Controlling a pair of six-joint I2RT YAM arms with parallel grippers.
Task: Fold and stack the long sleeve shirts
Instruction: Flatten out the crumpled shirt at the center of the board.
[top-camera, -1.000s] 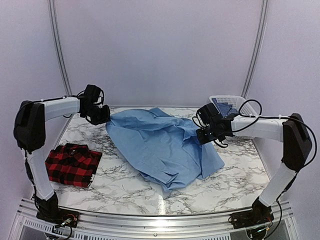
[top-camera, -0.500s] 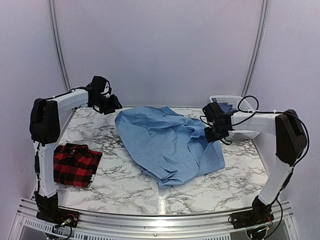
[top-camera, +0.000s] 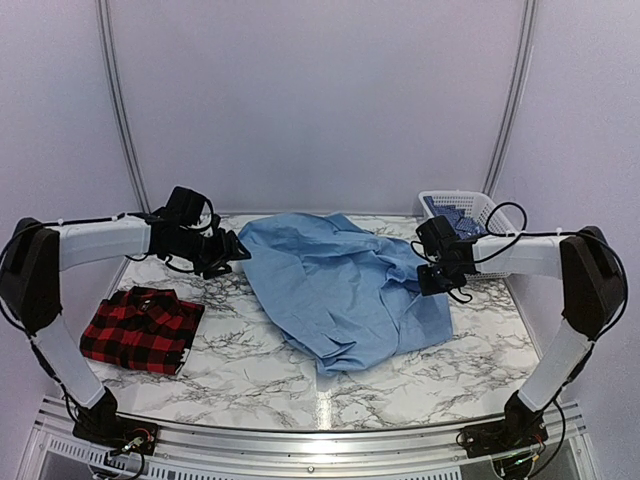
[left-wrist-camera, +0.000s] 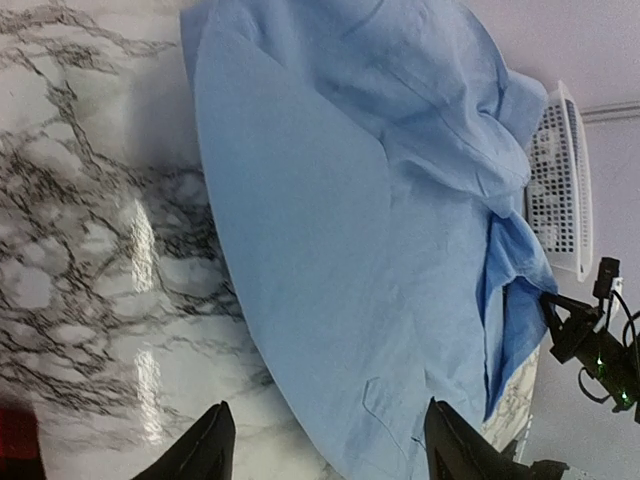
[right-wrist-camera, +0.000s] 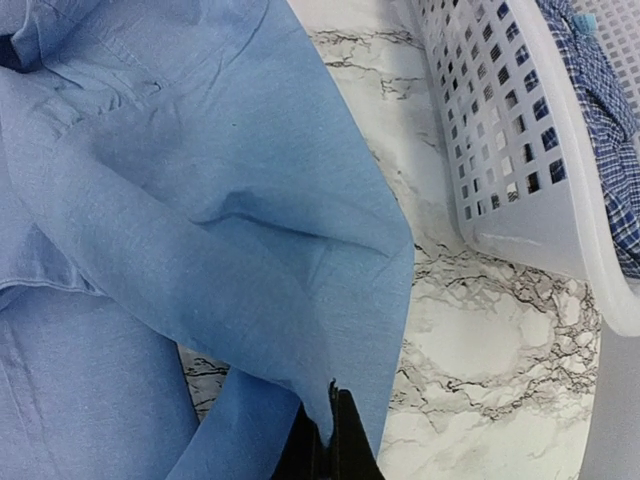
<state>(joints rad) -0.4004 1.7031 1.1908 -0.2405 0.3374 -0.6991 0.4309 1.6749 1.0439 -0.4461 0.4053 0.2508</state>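
A white worktop (top-camera: 250, 370) veined in grey fills the floor of a booth with plain pale walls (top-camera: 320, 100). The blue shirt (top-camera: 335, 290) lies unfolded and rumpled across the middle of the worktop, reaching from near the far edge towards the near one, with creases bunched along its right side. The plaid shirt (top-camera: 140, 328) lies folded in a flat rectangle at the near left, well apart from the blue one. A white perforated basket (top-camera: 450, 194) stands at the far right corner, and a blue checked cloth (top-camera: 456, 215) lies in it.

The left arm reaches in from the left, and the left fingers (top-camera: 232, 250) are just beside the blue shirt's left edge. In the left wrist view they are spread wide apart with nothing between them, and the shirt's curved edge and bare worktop lie beyond the tips.

The right arm stretches across from the right, and the right fingers (right-wrist-camera: 325, 445) are at the blue shirt's right edge, near the basket. In the right wrist view they are pressed together on a thin fold of blue cloth. From there the cloth runs up and to the left in broad, soft folds. The basket's wall stands just beside this edge of the shirt, with a strip of bare worktop between them.
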